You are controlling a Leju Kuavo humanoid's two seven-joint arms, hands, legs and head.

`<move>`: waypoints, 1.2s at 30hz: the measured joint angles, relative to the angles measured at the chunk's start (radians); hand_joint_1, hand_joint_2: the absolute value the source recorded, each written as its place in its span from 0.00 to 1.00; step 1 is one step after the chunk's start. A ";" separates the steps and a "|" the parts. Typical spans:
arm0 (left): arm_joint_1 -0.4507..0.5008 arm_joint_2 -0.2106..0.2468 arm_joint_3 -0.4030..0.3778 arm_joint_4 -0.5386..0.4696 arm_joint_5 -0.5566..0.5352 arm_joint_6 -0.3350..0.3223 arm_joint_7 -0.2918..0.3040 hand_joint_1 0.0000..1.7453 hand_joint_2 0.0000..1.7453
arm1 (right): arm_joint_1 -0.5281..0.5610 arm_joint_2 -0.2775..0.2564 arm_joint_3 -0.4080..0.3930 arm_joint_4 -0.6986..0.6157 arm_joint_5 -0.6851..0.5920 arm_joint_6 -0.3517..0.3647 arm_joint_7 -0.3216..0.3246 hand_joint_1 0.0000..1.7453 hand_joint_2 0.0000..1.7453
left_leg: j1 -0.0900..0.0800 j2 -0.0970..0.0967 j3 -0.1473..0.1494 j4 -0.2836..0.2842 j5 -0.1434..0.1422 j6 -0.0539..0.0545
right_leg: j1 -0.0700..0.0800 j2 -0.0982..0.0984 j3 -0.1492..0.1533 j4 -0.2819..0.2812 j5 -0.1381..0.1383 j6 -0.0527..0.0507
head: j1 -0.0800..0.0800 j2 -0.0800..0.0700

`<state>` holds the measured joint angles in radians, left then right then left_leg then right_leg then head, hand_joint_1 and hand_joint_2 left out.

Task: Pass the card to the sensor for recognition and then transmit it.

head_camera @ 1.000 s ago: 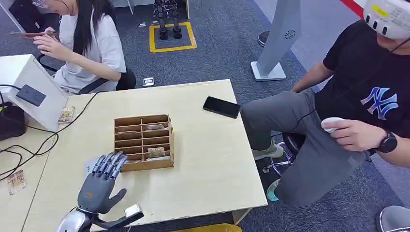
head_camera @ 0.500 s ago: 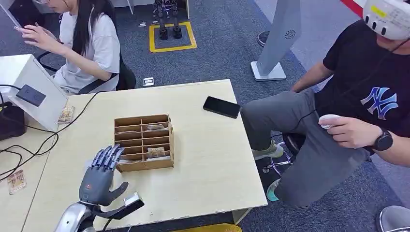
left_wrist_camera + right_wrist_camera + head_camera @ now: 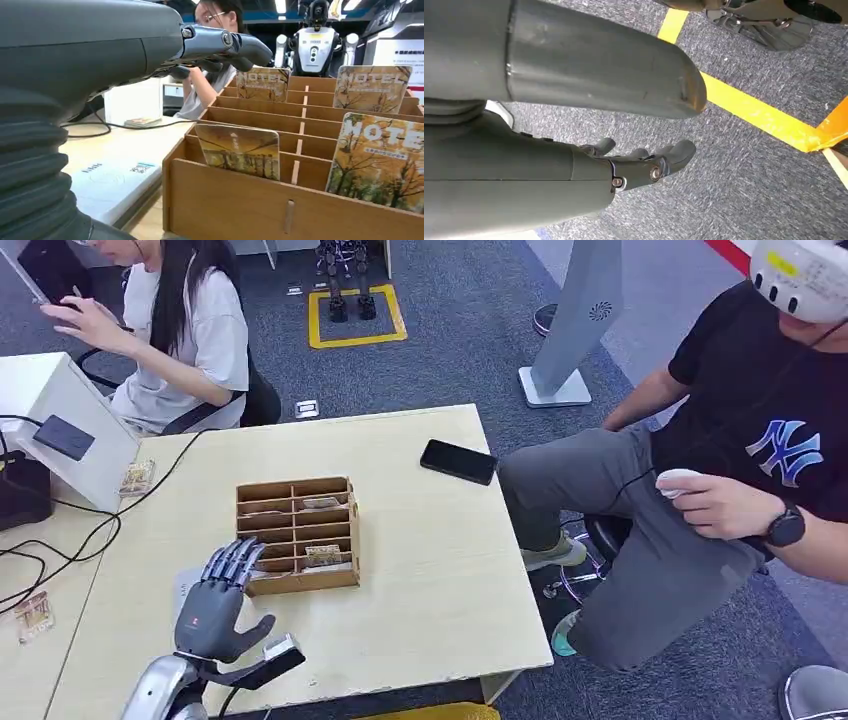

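STAGE: early, no card lifted, sensing and handover all remaining | LEFT HAND (image 3: 215, 605): released, fingers spread, hovering over the near-left corner of the compartmented wooden card box (image 3: 297, 533), now reaching slightly closer than before | CARD: yellow printed hotel card (image 3: 238, 150) standing in the box's near row | RIGHT HAND (image 3: 639, 162): hanging over carpet, grasping nothing | SENSOR: flat white reader pad (image 3: 185, 585) lying on the bench beside the box

One wooden box (image 3: 297, 534) mid-table. Four hotel cards (image 3: 238, 150) standing in it, seen from the left wrist. Two more cards (image 3: 136, 477) near the table's left edge. One black phone (image 3: 458, 461) by the right edge. Two people (image 3: 185, 330) seated. One white reader (image 3: 112, 182).
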<state>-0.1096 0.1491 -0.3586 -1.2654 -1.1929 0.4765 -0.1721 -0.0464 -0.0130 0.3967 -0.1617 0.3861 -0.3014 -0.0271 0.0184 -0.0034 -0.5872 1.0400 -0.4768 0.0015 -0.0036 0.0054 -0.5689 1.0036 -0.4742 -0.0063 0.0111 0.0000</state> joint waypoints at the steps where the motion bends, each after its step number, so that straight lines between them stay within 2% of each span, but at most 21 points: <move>1: 0.000 -0.001 0.000 0.002 0.001 0.000 -0.003 0.00 1.00 | 0.000 0.000 0.000 0.000 0.000 0.000 0.000 0.00 0.00 | 0.000 0.000 0.000 0.000 0.000 0.000 | 0.000 0.000 0.000 0.000 0.000 0.000 | 0.000 0.000; 8: 0.000 -0.013 0.000 0.003 0.019 -0.011 -0.022 0.00 1.00 | 0.000 0.000 0.000 0.000 0.000 -0.002 0.000 0.00 0.00 | 0.000 0.000 0.000 0.000 0.000 0.000 | 0.000 0.000 0.000 0.000 0.000 0.000 | 0.000 0.000; 18: -0.021 -0.034 0.000 0.011 0.042 -0.014 -0.019 0.00 1.00 | 0.000 0.000 0.000 0.000 0.001 -0.002 0.000 0.00 0.00 | 0.000 0.000 0.000 0.000 0.000 0.000 | 0.000 0.000 0.000 0.000 0.000 0.000 | 0.000 0.000; 36: -0.035 -0.038 0.000 0.048 0.052 0.001 -0.008 0.00 1.00 | 0.000 0.003 0.000 0.000 0.015 0.001 0.005 0.00 0.00 | 0.000 0.000 0.000 0.000 0.000 0.000 | 0.000 0.000 0.000 0.000 0.000 0.000 | 0.000 0.000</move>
<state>-0.1451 0.1114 -0.3586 -1.2173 -1.1410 0.4772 -0.1801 -0.0467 -0.0099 0.3967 -0.1617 0.4006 -0.3006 -0.0218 0.0184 -0.0034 -0.5872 1.0401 -0.4768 0.0015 -0.0036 0.0054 -0.5689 1.0036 -0.4742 -0.0063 0.0111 0.0000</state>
